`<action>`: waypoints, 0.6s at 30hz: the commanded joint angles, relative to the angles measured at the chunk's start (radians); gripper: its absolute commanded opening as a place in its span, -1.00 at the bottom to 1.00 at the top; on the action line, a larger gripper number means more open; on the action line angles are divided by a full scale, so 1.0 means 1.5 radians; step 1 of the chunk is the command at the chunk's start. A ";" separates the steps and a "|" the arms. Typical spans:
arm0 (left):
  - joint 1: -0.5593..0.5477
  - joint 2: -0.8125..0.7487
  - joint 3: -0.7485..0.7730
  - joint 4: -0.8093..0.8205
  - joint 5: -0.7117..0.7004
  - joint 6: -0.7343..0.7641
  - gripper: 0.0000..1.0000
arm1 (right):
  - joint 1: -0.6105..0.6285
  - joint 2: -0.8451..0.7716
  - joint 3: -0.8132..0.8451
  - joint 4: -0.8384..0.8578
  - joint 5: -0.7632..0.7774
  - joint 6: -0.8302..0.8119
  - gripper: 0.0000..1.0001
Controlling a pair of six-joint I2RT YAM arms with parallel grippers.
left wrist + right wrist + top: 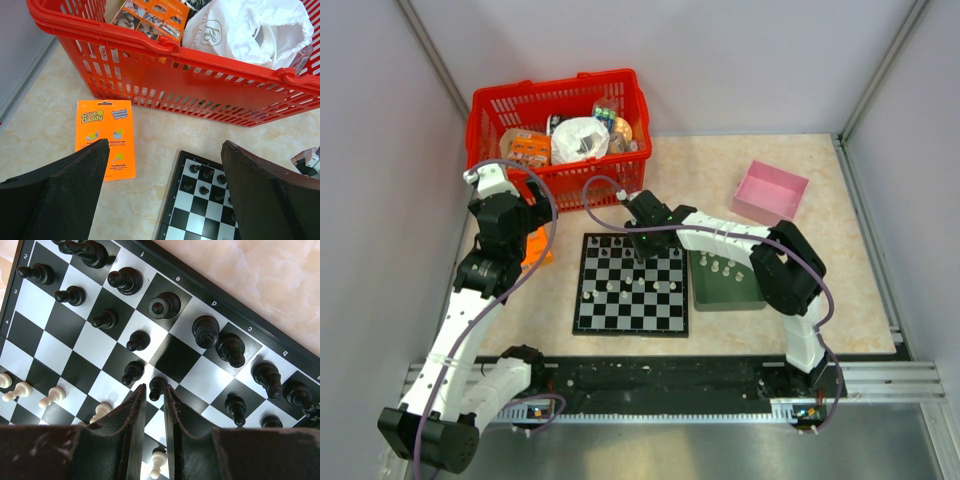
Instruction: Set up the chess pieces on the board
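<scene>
Over the far side of the board [170,357], your right tool [155,393] has its jaws parted around a black pawn [157,385]
Your left tool [165,147] hangs spread wide above the table [45,125] beside the red basket [165,75]; black chess pieces [164,305] crowd the far ranks, white pieces [51,397] stand mid-board, and more white ones sit on the green tray [720,298]

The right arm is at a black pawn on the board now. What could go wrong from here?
1. The right gripper has yet to close on the black pawn, which stands only between the very tips of its jaws; it may slip or tip.
2. A neighbouring black pawn and a white pawn stand close beside the jaws and could be knocked over.
</scene>
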 commanded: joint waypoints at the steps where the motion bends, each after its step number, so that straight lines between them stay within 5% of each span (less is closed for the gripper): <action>1: 0.003 -0.012 0.001 0.032 -0.001 -0.001 0.97 | 0.000 0.014 0.014 0.011 -0.002 -0.002 -0.59; 18: 0.003 -0.009 0.000 0.034 -0.001 -0.001 0.98 | 0.000 0.019 0.010 0.010 -0.004 -0.002 -0.59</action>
